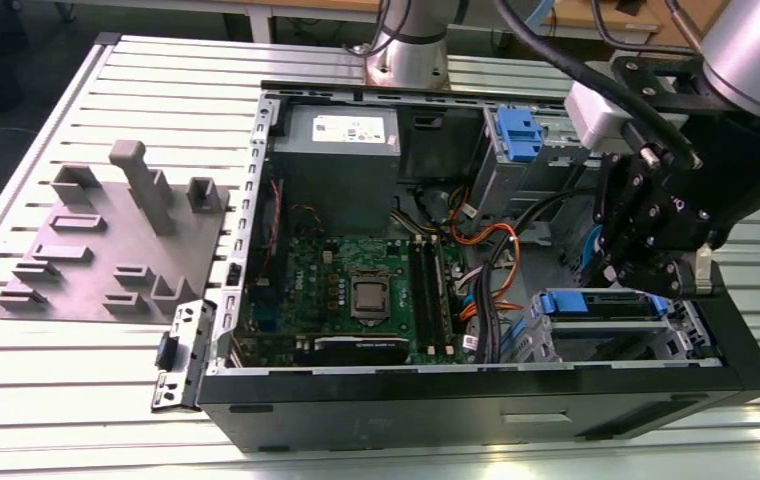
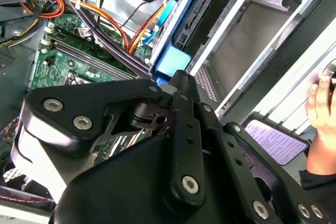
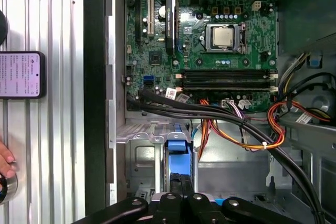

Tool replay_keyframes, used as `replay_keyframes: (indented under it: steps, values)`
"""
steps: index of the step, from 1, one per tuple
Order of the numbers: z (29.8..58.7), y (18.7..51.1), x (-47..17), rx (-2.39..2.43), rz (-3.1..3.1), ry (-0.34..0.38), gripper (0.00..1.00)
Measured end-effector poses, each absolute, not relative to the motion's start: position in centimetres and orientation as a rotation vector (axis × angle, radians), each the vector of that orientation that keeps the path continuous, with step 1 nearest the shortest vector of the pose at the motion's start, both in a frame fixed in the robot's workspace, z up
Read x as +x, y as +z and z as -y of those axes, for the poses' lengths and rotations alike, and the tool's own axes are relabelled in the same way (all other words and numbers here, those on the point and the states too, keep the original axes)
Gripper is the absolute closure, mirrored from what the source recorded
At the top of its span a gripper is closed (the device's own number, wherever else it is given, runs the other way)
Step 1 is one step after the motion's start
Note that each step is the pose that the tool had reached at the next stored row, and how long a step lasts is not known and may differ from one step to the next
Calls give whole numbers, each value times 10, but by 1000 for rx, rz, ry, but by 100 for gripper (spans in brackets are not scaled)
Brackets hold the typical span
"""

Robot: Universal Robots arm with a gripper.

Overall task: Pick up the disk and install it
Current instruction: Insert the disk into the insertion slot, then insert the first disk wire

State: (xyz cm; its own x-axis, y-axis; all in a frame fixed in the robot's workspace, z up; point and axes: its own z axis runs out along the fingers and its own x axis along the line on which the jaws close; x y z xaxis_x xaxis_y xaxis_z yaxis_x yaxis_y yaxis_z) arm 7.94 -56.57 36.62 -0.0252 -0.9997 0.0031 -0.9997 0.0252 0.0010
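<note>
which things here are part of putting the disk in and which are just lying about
In the job: disk; gripper at its blue end; metal drive cage; computer case.
Lying about: phone; grey block of pegs; hand by the phone.

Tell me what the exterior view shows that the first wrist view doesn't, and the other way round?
Exterior view's own: a grey block fixture on the slatted table at the exterior view's left, and the arm's silver column beyond the case. First wrist view's own: a phone on the table, with a person's fingertips near it. Shared: the motherboard, orange cables, the disk with its blue end, and the gripper right by it.
</note>
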Motion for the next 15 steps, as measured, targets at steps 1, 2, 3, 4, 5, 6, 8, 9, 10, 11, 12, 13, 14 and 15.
replay_keyframes:
  steps: [1,2,3,4,5,6,8,9,10,11,12,13,14,15]
  values:
    - [566,364,79,2191,2247,2,89]
    - [566,363,79,2191,2247,2,89]
    - [566,361,79,2191,2247,2,89]
    - [566,359,79,2191,2247,2,89]
    - [566,357,79,2191,2247,2,89]
    - [566,356,79,2191,2247,2,89]
    - [566,355,79,2191,2247,3,89]
    - [566,355,79,2191,2247,2,89]
    - [566,355,79,2191,2247,2,89]
    - [566,355,79,2191,2247,2,89]
    - [566,355,79,2191,2247,2,89]
    - [566,355,79,2191,2247,2,89]
    - [566,355,79,2191,2247,2,89]
    - [566,355,79,2191,2247,2,89]
